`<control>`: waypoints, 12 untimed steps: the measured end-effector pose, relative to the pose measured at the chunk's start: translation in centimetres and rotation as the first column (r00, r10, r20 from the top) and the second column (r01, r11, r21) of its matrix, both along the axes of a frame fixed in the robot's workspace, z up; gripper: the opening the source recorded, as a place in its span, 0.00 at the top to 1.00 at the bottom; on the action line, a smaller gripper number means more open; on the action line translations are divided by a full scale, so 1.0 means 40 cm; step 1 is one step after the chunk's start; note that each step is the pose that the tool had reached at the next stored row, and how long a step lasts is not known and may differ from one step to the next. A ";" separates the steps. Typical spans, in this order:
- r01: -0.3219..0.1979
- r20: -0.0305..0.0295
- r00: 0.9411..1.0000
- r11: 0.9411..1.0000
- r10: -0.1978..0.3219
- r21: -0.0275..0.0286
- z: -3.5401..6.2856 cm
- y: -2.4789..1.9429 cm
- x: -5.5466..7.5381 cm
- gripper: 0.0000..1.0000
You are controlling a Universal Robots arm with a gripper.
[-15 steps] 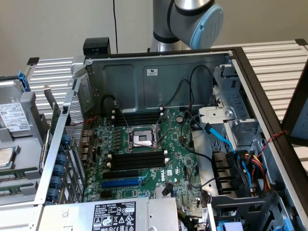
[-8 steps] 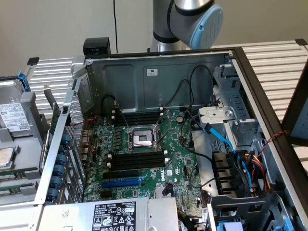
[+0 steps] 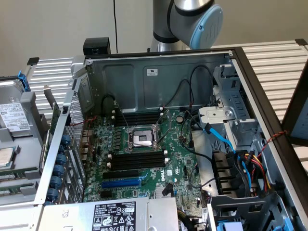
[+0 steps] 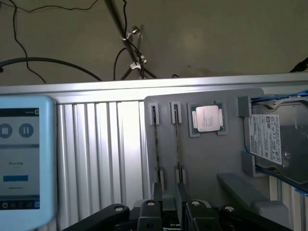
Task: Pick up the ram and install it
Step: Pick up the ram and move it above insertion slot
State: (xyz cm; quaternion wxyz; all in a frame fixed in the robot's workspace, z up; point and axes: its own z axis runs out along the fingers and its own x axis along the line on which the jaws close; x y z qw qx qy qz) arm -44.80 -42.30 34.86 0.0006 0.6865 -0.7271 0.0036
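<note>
**Presently: ram in its holder, not yet gripped**

Item: the ram (image 4: 156, 144), a thin dark stick seen edge-on, standing in a groove of the grey holder (image 4: 211, 163). A second stick (image 4: 179, 144) stands just beside it, and which of the two is meant I cannot say for sure.

Gripper (image 4: 171, 211): jaws apart, holding nothing, close to the near ends of both sticks.

Same holder: a processor (image 4: 208, 118) beside the second stick, then a hard drive (image 4: 272, 139).

Destination: the open chassis (image 3: 159, 72), with the holder at its nine o'clock in the exterior view. Black memory slots (image 3: 137, 160) lie at twelve and six o'clock of the processor socket (image 3: 142, 137).

Hazards, as judged: the sticks sit so close that a finger could strike the neighbour or a groove wall. An off-centre pinch may tilt the stick. Black cables (image 3: 185, 94) drape near the twelve o'clock slots and could snag.
</note>
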 end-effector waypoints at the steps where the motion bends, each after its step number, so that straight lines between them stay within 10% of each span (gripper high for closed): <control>1: 0.000 0.000 1.000 1.000 0.000 0.000 -0.005 0.000 0.000 0.74; 12: 0.000 0.000 1.000 1.000 0.000 0.000 -0.055 0.000 0.000 0.74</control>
